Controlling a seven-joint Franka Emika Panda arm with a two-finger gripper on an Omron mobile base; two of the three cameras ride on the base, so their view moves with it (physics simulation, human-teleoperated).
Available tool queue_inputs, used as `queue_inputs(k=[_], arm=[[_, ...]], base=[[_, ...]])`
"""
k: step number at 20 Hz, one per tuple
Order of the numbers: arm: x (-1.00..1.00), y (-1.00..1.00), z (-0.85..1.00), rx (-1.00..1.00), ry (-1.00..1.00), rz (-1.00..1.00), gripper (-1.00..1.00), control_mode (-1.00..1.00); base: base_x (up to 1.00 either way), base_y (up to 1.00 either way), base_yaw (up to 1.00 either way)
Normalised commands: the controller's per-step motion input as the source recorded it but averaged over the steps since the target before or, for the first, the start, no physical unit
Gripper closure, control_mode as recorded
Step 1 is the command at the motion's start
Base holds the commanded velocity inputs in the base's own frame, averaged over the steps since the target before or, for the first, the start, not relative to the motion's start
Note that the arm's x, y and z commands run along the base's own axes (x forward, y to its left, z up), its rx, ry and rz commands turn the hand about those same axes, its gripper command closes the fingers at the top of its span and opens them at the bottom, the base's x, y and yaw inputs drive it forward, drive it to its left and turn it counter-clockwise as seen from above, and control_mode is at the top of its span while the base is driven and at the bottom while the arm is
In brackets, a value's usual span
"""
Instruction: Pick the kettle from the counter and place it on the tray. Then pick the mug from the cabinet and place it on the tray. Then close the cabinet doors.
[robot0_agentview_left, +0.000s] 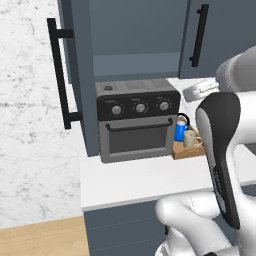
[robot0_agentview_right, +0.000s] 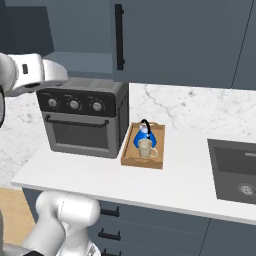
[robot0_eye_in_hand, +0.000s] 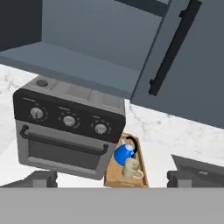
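My jaws stand spread wide with nothing between them; in the hand view the two dark tips sit far apart at the bottom, looking down over the toaster oven (robot0_eye_in_hand: 70, 131) and the tray (robot0_eye_in_hand: 127, 177) beside it. The gripper (robot0_agentview_left: 200, 90) hangs up high, out in front of the cabinet's open left part. Below it, on the white desk (robot0_agentview_right: 165, 185), the wooden tray lies right against the oven's right side, and it already carries both things: the blue kettle (robot0_agentview_right: 144, 134) at the back and the beige mug (robot0_agentview_right: 146, 148) just in front of it, the two touching or nearly so. So I judge the two placing steps done, and what is in hand now is closing the cabinet doors. The left door (robot0_agentview_left: 75, 75) stands swung well out, its long black bar handle (robot0_agentview_left: 59, 75) turned toward the base on the left; the right door (robot0_agentview_left: 220, 35) with its own bar handle (robot0_agentview_left: 200, 35) is already shut, seen at a slant in the hand view. Next I would bring the hand to the outer face of the left door, near its free edge, and push it round toward the cabinet front, keeping clear of the oven top below.
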Motion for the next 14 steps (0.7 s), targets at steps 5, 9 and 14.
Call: queue_inputs(k=[5,9,14], arm=[[-0.49,0.34,-0.27,-0.29,-0.03,0.2,-1.0,-1.0],[-0.42,0.39,-0.15,-0.3,-0.12,0.27,-1.0,-1.0],[-0.51,0.38,0.0,-0.32,0.0,0.15,-1.0,-1.0]], base=[[0.0,0.0,0.0],[0.0,0.0,0.0],[0.0,0.0,0.0]])
